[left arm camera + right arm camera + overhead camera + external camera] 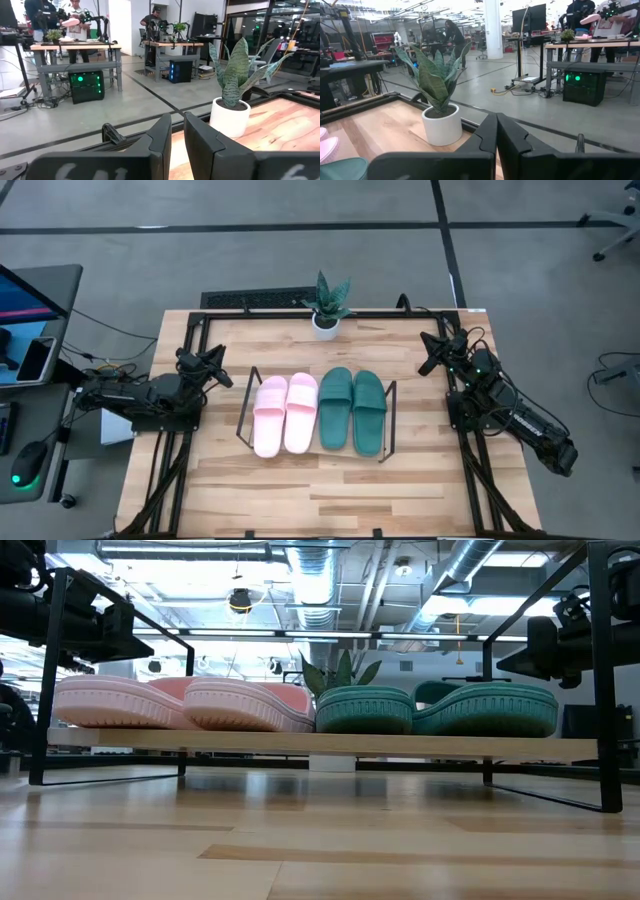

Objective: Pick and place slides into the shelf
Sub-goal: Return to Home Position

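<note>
As all four slides lie side by side on the black wire shelf (244,408) mid-table, we log two pink slides (270,420) on the left arm's side and two green slides (336,415) on the right arm's, toes toward the potted snake plant (327,305). Left gripper (216,367) sits over the wooden table's (300,480) left edge, empty, jaws a narrow slit apart. Right gripper (430,352) sits over the right edge, empty, jaws pressed together.

A robotics lab: bare concrete floor (125,110), exposed ceiling ducts (318,585), other counters (75,47) carrying robot arms (92,17), glowing computer towers (86,86), people (451,32) working behind.
</note>
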Motion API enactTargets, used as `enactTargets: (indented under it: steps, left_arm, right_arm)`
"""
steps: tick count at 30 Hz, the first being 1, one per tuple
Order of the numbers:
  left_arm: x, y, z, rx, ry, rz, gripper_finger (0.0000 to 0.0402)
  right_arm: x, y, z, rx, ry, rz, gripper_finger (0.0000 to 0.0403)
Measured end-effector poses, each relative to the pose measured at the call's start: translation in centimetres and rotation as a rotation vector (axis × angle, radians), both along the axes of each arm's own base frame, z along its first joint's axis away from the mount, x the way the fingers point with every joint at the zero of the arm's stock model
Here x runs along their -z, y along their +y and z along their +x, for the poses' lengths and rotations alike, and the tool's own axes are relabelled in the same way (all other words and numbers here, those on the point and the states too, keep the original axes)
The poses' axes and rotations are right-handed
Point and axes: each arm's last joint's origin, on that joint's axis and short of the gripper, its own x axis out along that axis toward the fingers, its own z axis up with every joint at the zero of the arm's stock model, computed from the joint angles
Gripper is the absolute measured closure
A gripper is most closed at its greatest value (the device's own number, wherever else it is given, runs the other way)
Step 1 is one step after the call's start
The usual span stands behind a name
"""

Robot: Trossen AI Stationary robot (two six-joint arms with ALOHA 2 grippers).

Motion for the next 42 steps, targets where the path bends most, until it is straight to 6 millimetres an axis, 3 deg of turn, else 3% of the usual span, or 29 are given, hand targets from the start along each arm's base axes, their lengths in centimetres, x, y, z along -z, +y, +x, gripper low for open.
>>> enactTargets:
  steps: [42]
  left_arm:
    - [-0.01, 0.0, 0.0, -0.001, 0.007, 0.004, 0.0361]
  right_arm:
    - [0.0, 0.0, 0.0, 0.0, 0.0, 0.0, 0.0403]
